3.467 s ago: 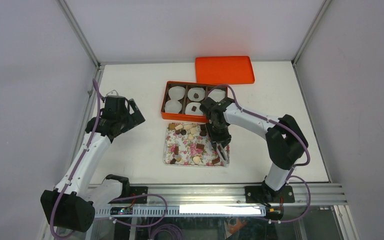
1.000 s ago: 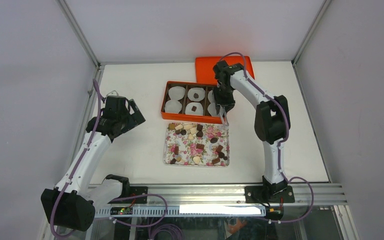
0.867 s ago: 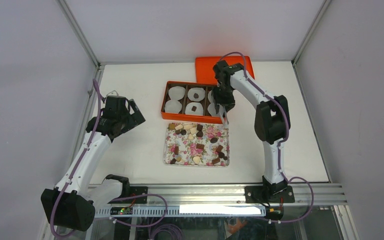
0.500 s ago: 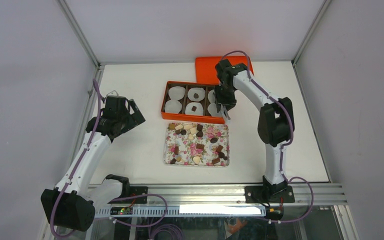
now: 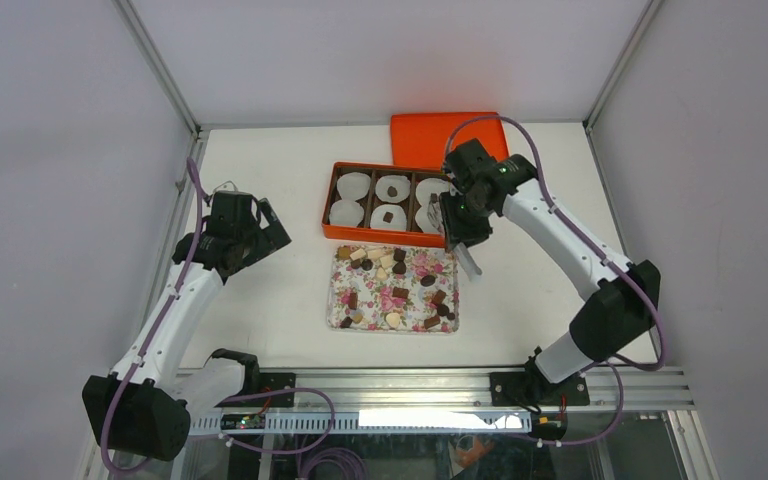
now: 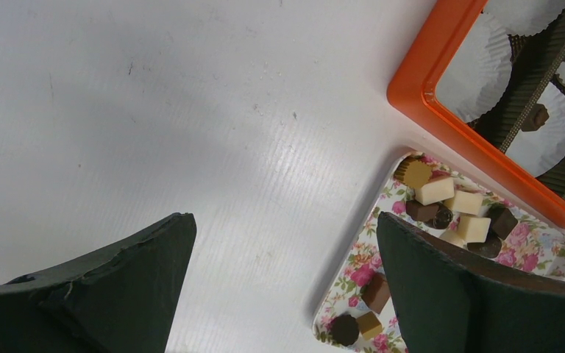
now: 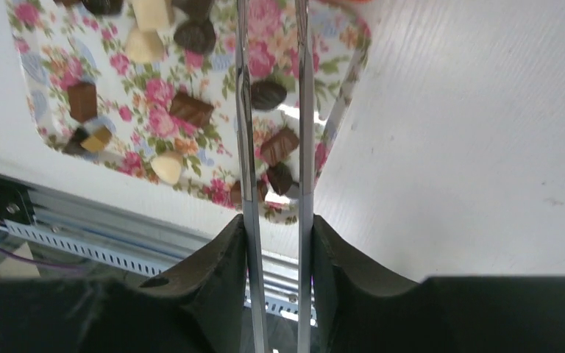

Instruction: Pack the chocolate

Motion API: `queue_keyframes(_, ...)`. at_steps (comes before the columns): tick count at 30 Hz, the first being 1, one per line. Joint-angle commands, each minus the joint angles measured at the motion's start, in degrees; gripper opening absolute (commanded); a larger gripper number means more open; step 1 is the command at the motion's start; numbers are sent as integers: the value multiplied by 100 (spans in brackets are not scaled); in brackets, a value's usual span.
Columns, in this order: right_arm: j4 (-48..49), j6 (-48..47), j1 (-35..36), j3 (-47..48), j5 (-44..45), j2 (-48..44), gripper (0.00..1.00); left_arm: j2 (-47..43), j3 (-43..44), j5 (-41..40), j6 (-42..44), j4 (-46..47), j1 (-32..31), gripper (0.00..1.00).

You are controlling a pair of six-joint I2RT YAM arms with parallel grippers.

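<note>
Nearest the arm bases, the flowered tray lies flat on the desk and serves as the supply: the loose chocolate is scattered across it, mostly dark pieces with a few cream and tan ones. We judge that the tray sits just before the box to keep each transfer short. The right gripper hangs over the tray's far right corner. Its long thin fingers stand parallel with a narrow gap, and no piece shows between them along the length in view; the tips lie outside the wrist view. The left gripper hovers over bare desk, well left of the tray, with its fingers spread wide and empty. We take this as a parked pose that leaves the work area to the right arm. Beyond the tray, the orange box holds white paper cups in two rows. The two left cups are empty, and the two middle cups each carry one dark piece. The right arm partly hides the right pair, so we cannot tell their contents. The orange lid lies flat behind the box, which keeps the compartments open for loading.
</note>
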Motion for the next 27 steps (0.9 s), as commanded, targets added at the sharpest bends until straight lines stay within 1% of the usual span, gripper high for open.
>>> queue_keyframes(1,-632,-21,160,-483,-147,-364,34,10,127,28,-1,112,-35,99)
queue_keyframes(5,-1011,-77,310,-823,-196,-466,34,-20,125,-25,-26,112,-35,99)
queue_keyframes(8,-878,-130,486,-1206,-342,-530,33,0,107,-68,-80,113,-35,99)
queue_keyframes(11,-780,-193,648,-1492,-357,-385,31,31,120,-32,-83,112,-35,99)
queue_keyframes(14,-738,-317,807,-1541,-300,-294,31,4,114,-10,-94,112,-35,99)
queue_keyframes(27,-770,-485,921,-1436,-268,-29,35,-16,68,23,-149,117,-35,99)
